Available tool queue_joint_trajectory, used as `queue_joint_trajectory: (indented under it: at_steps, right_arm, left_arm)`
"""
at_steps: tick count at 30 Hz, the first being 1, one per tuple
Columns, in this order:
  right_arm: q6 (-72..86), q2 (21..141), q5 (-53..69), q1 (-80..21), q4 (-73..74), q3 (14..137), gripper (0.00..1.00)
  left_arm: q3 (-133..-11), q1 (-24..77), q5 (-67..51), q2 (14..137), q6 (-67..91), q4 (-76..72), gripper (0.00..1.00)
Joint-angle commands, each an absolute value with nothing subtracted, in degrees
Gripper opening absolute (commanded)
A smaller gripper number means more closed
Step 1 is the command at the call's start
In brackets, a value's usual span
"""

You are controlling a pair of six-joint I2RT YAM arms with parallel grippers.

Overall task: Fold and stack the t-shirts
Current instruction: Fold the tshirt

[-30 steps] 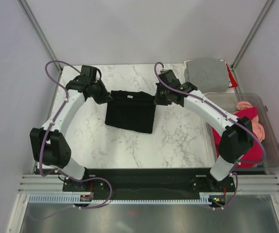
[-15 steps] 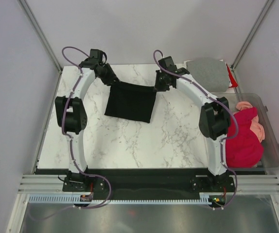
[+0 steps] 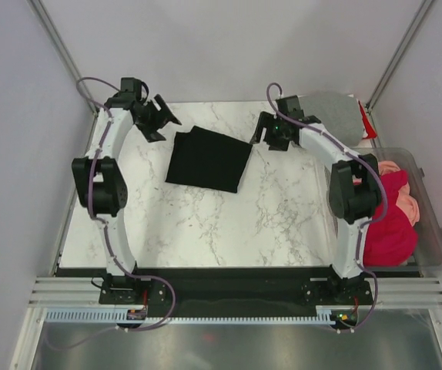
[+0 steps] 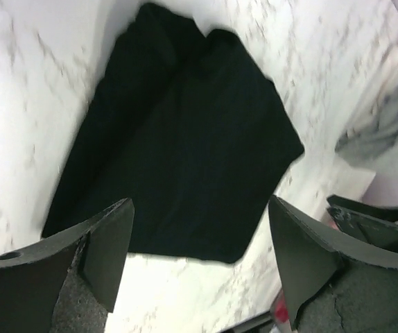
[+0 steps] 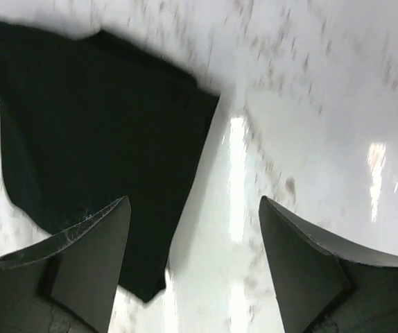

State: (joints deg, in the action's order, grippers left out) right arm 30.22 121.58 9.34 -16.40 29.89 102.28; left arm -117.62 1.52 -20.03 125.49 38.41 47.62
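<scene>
A black t-shirt (image 3: 208, 159), folded into a rough rectangle, lies flat on the marble table (image 3: 205, 223) toward the back. My left gripper (image 3: 166, 123) hangs open just off its far left corner, holding nothing. Off the far right corner my right gripper (image 3: 261, 136) is also open with nothing in it. The left wrist view looks down on the black t-shirt (image 4: 185, 139) beyond my open left gripper (image 4: 199, 257). In the right wrist view the shirt (image 5: 95, 132) lies to the left of my open right gripper (image 5: 193, 257). A folded grey t-shirt (image 3: 329, 109) sits at the back right corner.
A clear plastic tub (image 3: 436, 231) stands at the right edge and holds a crimson t-shirt (image 3: 390, 227) and a salmon-pink one (image 3: 409, 205). A small red object (image 3: 370, 128) lies beside the grey shirt. Frame posts rise at both back corners.
Both grippers have opened and let go of the black t-shirt's far corners, then drawn outward and back. The shirt now rests flat on the table.
</scene>
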Motion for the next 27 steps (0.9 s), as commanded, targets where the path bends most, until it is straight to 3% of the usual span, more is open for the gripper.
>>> queue_joint_trajectory:
  at_steps: [1, 4, 8, 18, 27]
  right_arm:
    - [32.07, 111.54, 13.87, -17.84, 18.03, 89.50, 0.82]
    - [34.53, 108.20, 17.92, -18.19, 14.16, 80.62, 0.81]
    - [35.68, 102.05, 18.37, -20.82, 8.97, 70.51, 0.81]
    - [36.65, 77.71, 18.11, -22.85, 7.91, 47.66, 0.82]
    - [36.91, 63.82, 17.57, -22.85, 11.25, 37.45, 0.83]
  left_arm:
    - [-108.31, 2.55, -20.92, 110.34, 33.59, 44.06, 0.84]
    - [-102.49, 2.37, -21.97, 107.67, 30.25, 39.30, 0.82]
    - [-104.41, 2.37, -25.22, 114.92, 27.52, 35.00, 0.78]
    - [-123.46, 3.16, -31.46, 138.58, 23.73, 29.72, 0.79]
    - [-129.29, 5.89, -33.40, 146.87, 23.64, 25.05, 0.79]
